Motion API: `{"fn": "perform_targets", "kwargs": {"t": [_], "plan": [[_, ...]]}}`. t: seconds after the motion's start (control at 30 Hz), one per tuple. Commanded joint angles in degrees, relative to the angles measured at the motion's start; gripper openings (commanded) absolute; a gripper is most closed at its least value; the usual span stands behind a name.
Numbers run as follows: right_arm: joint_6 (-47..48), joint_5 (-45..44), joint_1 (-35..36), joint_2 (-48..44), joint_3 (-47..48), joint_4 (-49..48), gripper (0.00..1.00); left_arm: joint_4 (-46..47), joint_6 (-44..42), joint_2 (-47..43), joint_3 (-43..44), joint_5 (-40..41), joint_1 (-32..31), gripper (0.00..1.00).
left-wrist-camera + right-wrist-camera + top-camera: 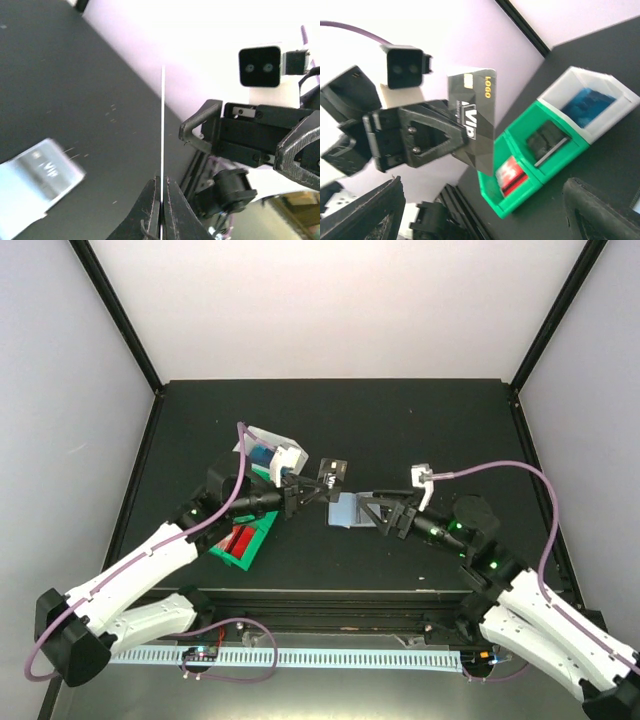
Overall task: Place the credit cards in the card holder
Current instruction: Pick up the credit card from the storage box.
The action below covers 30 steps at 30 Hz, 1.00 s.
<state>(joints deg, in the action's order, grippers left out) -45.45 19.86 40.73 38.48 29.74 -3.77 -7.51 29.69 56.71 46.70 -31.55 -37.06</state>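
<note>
The black counter [420,430] carries all items, and the card holder [345,510] at its centre serves as the reference point. The left arm [150,560] reaches in from the near left of the card holder, and the right arm [540,600] reaches in from the near right. The green tray [266,530] sits to the left of the card holder, apart from it, and is divided into compartments. The white tray [290,453] adjoins the green tray on its far side, left of and beyond the card holder, and contains blue items. The card holder lies flat on the counter with its light blue inside facing up. The left wrist view shows pale lettering on it, but that area is blurred. The right pincer [372,513] sits just beside the right edge of the card holder with its fingers spread wide and nothing between them. Whether it touches the holder cannot be told. The left pincer [312,487] sits just left of and beyond the card holder, raised off the counter, and is clamped on a dark credit card [334,469]. The card stands on edge between the fingers and bears the markings VIP and LOGO. A red card [240,538] lies in one compartment of the green tray, left of the card holder.
</note>
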Motion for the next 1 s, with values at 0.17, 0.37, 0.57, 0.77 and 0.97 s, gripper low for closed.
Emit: {"fn": "perform_targets", "kwargs": {"t": [0.17,0.37,0.57,0.77,0.97], "plan": [[-6.86,3.03,-0.19,-4.25,-0.29,0.6,0.82,25.22,14.97,0.87,-3.69,-2.29,-8.21,0.02],[-8.31,5.63,-0.23,-2.38,-0.83,-1.16,0.69,29.24,19.94,1.7,-5.13,-2.41,-10.58,0.02],[-8.85,6.14,-0.13,-3.57,-3.03,-4.41,0.55,30.72,21.55,1.32,-6.89,-2.04,-10.85,0.01],[-8.51,7.87,-0.16,-1.06,-2.0,-6.83,0.51,32.08,22.87,1.62,-7.7,-2.7,-11.09,0.02],[-9.25,8.92,-0.19,2.42,-2.24,-10.05,0.3,31.4,23.1,2.12,-8.6,-2.94,-11.44,0.04]]}}
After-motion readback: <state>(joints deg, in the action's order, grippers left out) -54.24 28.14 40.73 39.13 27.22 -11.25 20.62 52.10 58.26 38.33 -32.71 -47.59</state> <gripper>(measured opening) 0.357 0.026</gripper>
